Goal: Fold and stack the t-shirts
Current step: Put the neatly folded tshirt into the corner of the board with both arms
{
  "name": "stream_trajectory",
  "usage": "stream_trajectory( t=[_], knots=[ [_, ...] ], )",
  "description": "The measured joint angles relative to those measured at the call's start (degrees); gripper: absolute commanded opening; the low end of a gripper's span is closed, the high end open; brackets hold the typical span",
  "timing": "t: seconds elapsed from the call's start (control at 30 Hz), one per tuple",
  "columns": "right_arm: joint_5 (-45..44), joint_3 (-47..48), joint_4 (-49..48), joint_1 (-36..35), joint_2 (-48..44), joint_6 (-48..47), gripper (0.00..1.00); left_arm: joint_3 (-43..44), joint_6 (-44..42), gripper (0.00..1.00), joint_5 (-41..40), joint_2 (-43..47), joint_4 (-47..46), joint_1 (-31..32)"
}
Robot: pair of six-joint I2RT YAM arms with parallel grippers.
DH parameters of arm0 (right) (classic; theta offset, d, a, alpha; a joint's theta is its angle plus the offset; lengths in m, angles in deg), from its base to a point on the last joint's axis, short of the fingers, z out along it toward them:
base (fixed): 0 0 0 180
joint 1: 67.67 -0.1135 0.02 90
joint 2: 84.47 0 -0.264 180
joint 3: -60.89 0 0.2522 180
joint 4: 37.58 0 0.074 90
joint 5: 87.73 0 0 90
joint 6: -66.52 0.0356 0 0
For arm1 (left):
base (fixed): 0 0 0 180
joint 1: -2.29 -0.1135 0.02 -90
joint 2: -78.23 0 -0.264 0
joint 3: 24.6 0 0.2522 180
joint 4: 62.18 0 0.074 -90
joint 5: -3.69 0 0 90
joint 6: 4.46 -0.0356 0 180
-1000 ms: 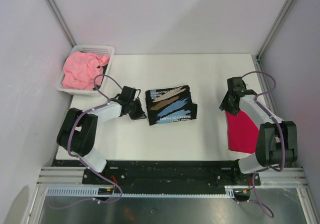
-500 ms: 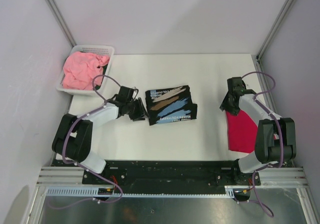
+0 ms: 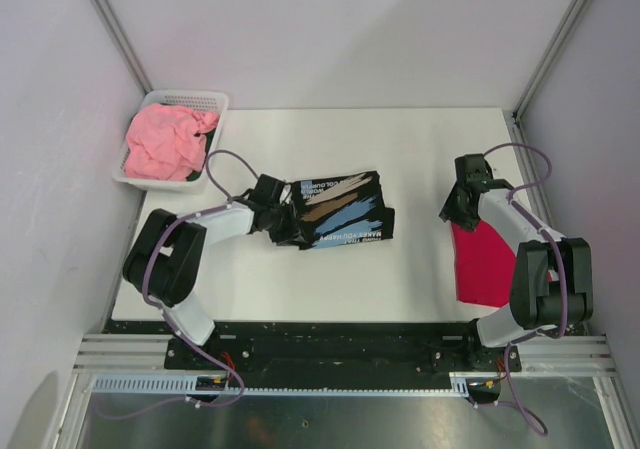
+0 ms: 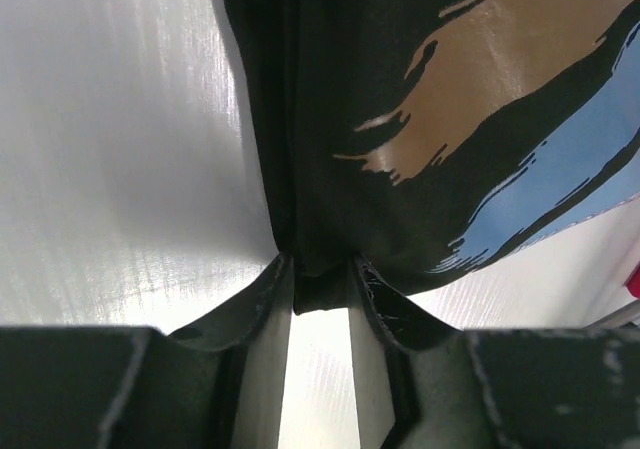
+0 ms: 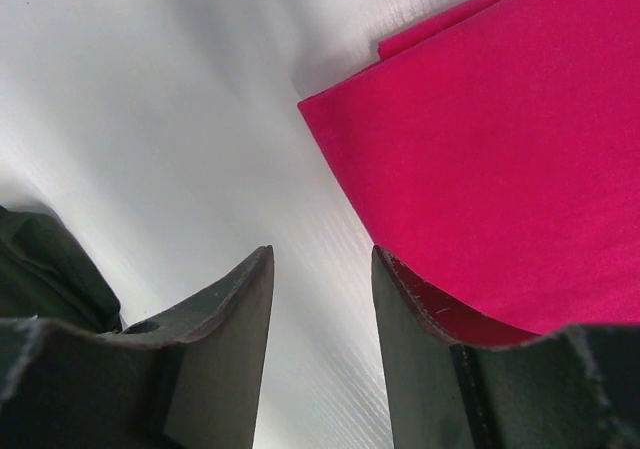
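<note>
Mid-table, at the left edge of the folded black t-shirt with tan-and-blue brushstroke print [image 4: 330, 109], my left gripper [image 4: 320, 269] had jaws apart, straddling the fold, probably to pinch and drag it for stacking. My right gripper [image 5: 322, 259] gaped empty beside the flat crimson t-shirt [image 5: 500, 149]. Print lettering was partly readable.

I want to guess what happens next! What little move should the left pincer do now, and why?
Probably pinch shut. The left pincer looks open, with the folded edge of the black t-shirt poking into the gap at its tips. Closing now would likely catch the cloth, so the shirt can be lifted or moved.
</note>
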Motion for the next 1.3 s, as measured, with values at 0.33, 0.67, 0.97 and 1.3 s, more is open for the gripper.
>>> stream_trajectory(
  t=[0.33,0.67,0.97,1.3],
  knots=[
    [-0.3,0.0,0.0,0.0,-0.5,-1.0,0.49,0.8,1.0,0.00,-5.1,0.0,1.4,0.5],
    [-4.9,0.5,-0.7,0.0,6.1,-2.2,0.47,-1.7,0.4,0.00,-17.8,11.3,9.0,-6.4],
    [-8.9,1.2,-1.8,0.0,10.0,-3.0,0.20,-9.8,0.5,0.00,-22.9,21.1,14.4,-9.3],
    [-9.4,6.0,-1.5,-4.7,13.7,-2.9,0.00,-9.9,-0.6,0.00,-25.5,21.8,15.8,-13.1]
  ],
)
